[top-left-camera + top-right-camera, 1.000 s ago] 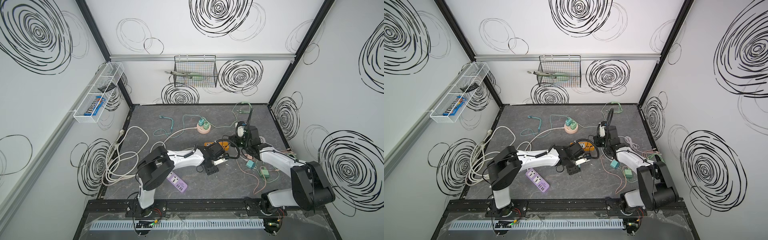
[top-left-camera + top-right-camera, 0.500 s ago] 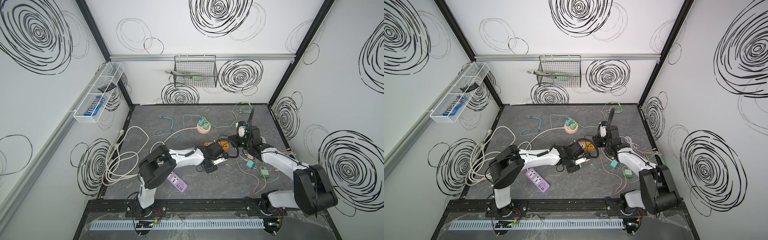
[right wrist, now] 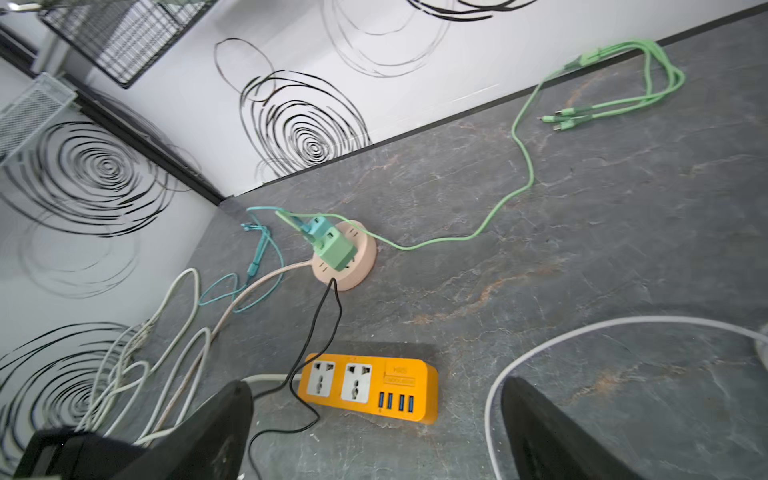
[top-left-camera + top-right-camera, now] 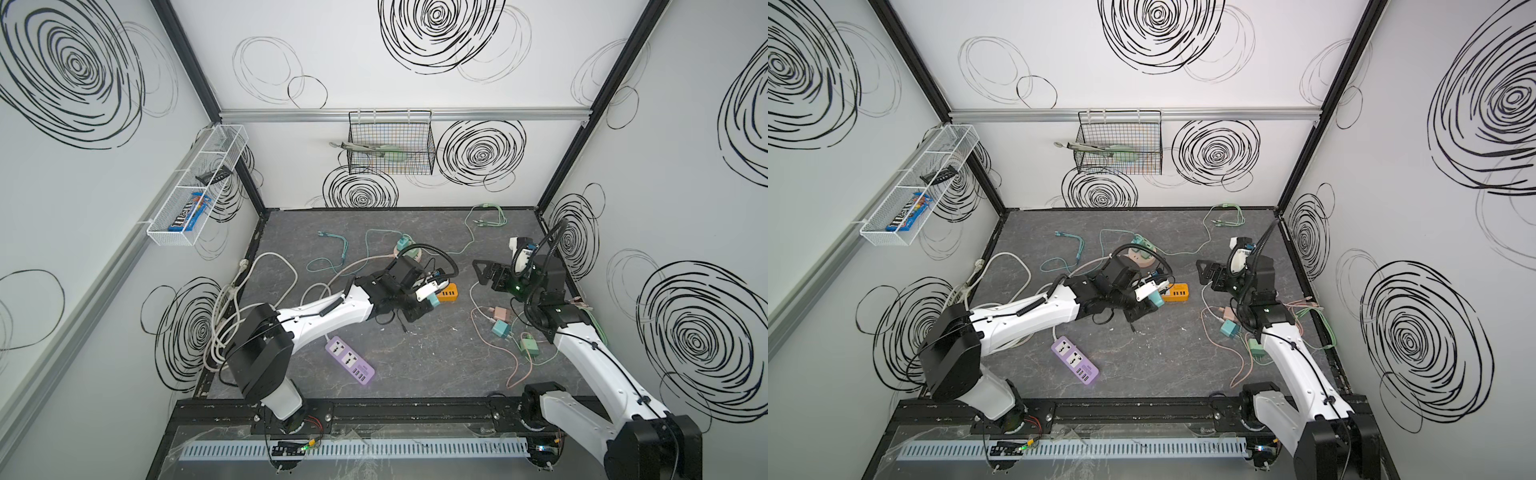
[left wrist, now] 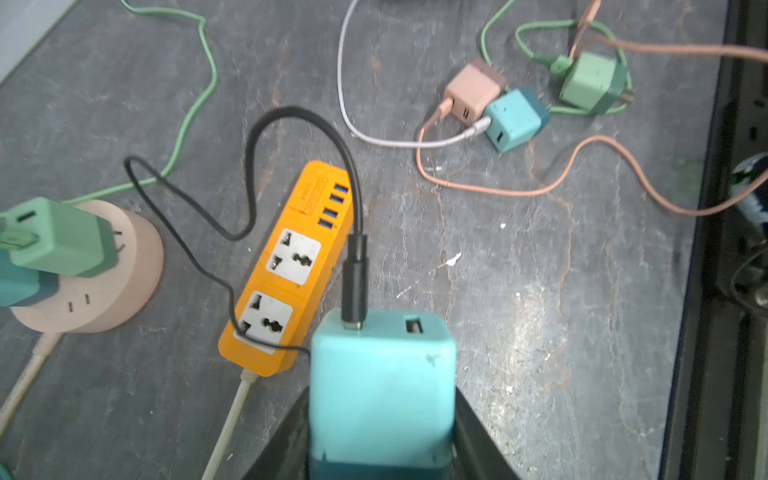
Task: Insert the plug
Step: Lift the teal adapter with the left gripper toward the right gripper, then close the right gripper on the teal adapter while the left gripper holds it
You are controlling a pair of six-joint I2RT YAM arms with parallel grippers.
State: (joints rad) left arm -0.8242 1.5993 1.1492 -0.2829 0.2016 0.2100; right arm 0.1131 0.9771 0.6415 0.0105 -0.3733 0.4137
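Note:
My left gripper (image 5: pixel 382 432) is shut on a teal charger block (image 5: pixel 382 382), which fills the space between both black fingers (image 5: pixel 478 440). A black USB plug (image 5: pixel 355 282) sits in one of the block's two ports, and its thin black cable loops over the orange power strip (image 5: pixel 291 266). In both top views the teal block (image 4: pixel 434 300) (image 4: pixel 1156 298) hangs beside the orange strip (image 4: pixel 449 293) (image 4: pixel 1176 292). My right gripper (image 4: pixel 490 276) (image 3: pixel 374 419) stands wide open with nothing between its fingers. It is raised to the right of the strip (image 3: pixel 370 386).
A round pink socket (image 5: pixel 124 282) (image 4: pixel 417 252) carries green and teal chargers behind the strip. Pink (image 4: pixel 500 311), teal (image 4: pixel 502 330) and green (image 4: pixel 528 345) chargers lie tangled in cables at the right. A purple strip (image 4: pixel 349 359) and a coiled white cable (image 4: pixel 232 299) lie to the left.
My right gripper has gone from shut to wide open and now holds nothing. The left gripper still holds the teal charger block and stays by the orange strip.

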